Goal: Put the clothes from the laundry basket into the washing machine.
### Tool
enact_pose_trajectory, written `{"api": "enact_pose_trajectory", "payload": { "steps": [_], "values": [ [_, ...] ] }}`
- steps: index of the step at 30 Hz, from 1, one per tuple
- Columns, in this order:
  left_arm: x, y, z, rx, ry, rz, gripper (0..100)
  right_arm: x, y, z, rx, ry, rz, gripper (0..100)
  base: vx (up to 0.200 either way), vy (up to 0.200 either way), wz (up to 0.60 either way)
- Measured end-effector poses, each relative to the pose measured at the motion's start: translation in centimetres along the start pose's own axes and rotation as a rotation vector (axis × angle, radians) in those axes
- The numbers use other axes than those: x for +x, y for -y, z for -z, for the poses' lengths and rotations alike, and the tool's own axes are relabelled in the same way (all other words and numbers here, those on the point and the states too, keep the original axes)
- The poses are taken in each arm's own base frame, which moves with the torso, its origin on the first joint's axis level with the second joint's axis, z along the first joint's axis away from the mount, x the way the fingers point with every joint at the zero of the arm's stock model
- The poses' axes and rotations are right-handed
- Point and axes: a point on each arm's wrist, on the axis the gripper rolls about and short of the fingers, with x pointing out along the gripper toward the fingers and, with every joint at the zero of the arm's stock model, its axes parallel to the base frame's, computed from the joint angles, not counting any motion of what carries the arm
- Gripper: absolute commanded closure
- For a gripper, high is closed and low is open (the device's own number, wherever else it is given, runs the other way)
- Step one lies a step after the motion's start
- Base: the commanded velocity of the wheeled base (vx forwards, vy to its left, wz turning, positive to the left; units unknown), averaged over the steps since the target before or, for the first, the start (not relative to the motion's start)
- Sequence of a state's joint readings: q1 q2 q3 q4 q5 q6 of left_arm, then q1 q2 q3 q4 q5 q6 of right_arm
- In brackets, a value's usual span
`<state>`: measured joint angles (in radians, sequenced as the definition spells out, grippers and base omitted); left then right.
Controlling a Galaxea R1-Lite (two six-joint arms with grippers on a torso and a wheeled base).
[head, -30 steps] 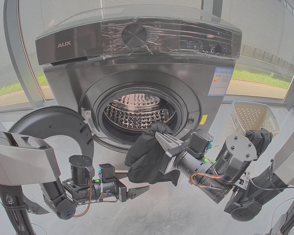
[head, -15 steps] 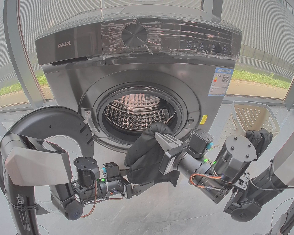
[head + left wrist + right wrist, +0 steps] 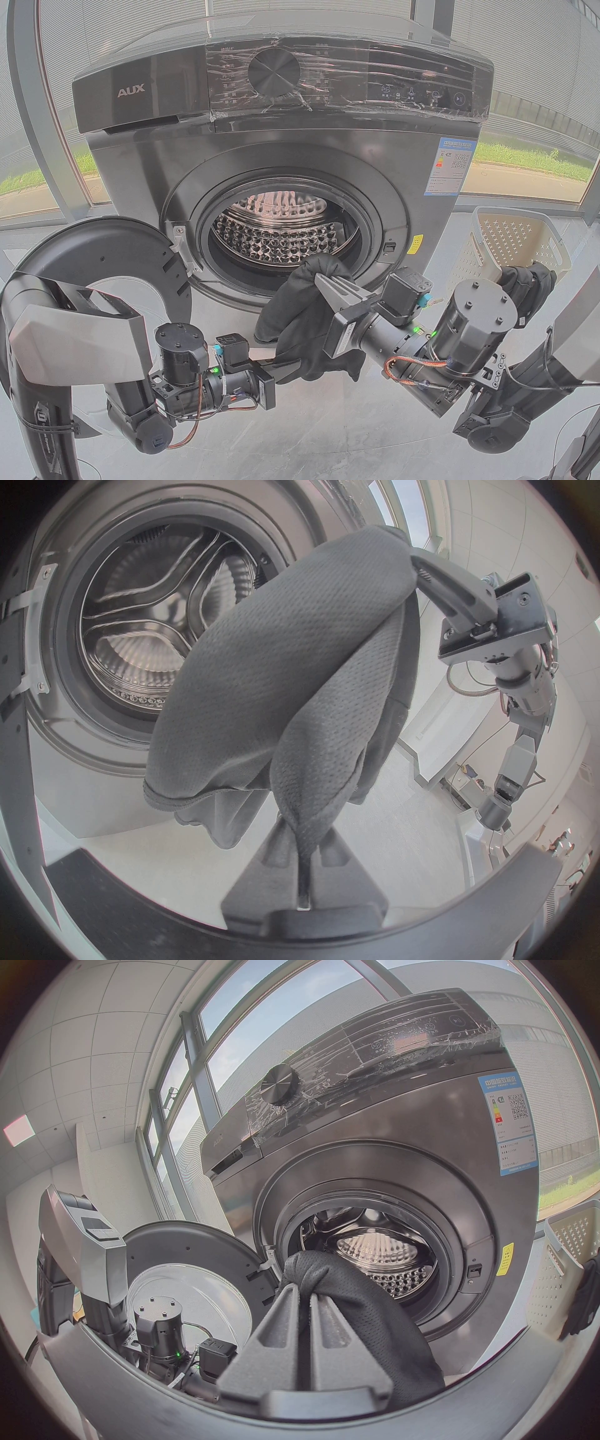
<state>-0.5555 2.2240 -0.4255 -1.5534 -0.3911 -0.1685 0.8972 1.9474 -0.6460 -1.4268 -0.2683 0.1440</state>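
1. The left gripper [image 3: 289, 370], nearest, is clenched on the black garment's [image 3: 299, 312] lower fold.
2. The right gripper [image 3: 329, 282] is clamped on its top, just before the washing machine's [image 3: 400, 162] open drum [image 3: 278, 234].
3. The door [image 3: 106, 262] is swung left.
4. The laundry basket [image 3: 522, 240] stands to the right, with dark cloth [image 3: 531, 281] over its rim.

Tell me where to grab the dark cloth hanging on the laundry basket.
Probably the bunched top of the dark cloth, where it drapes over the near rim of the laundry basket. Come from above on the robot's side: the fold stands proud there, clear of the wall.
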Motion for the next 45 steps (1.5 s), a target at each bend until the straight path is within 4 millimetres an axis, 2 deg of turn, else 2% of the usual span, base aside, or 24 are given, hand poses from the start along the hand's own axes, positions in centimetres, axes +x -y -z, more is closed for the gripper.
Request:
{"api": "enact_pose_trajectory", "payload": {
  "steps": [5,20,21,29,34,38,45],
  "values": [
    [-0.5,0.3,-0.2,0.0,-0.002,0.003,100,0.0,0.2,0.0,-0.001,-0.001,0.006,100,0.0,0.0,0.0],
    [-3.8,3.2,-1.6,0.019,0.012,0.049,100,0.1,1.0,0.6,-0.005,-0.024,0.024,100,0.0,0.0,0.0],
    [-3.9,3.3,-1.7,0.021,0.014,0.051,100,0.1,1.1,0.7,-0.006,-0.026,0.027,0,0.0,0.0,0.0],
    [-5.0,4.0,-2.9,0.038,0.06,0.062,100,0.2,2.1,0.8,0.024,-0.039,0.065,0,0.0,0.0,0.0],
    [-5.9,4.5,-4.8,0.031,0.135,0.072,100,-0.4,4.2,1.8,0.048,-0.085,0.131,0,0.0,0.0,0.0],
    [-6.0,4.8,-6.0,0.038,0.187,0.08,100,-0.7,5.0,2.4,0.061,-0.107,0.158,0,0.0,0.0,0.0],
    [-5.9,4.9,-7.5,0.049,0.255,0.073,100,-0.1,5.2,2.5,0.135,0.002,0.242,0,0.0,0.0,0.0]
  ]
}}
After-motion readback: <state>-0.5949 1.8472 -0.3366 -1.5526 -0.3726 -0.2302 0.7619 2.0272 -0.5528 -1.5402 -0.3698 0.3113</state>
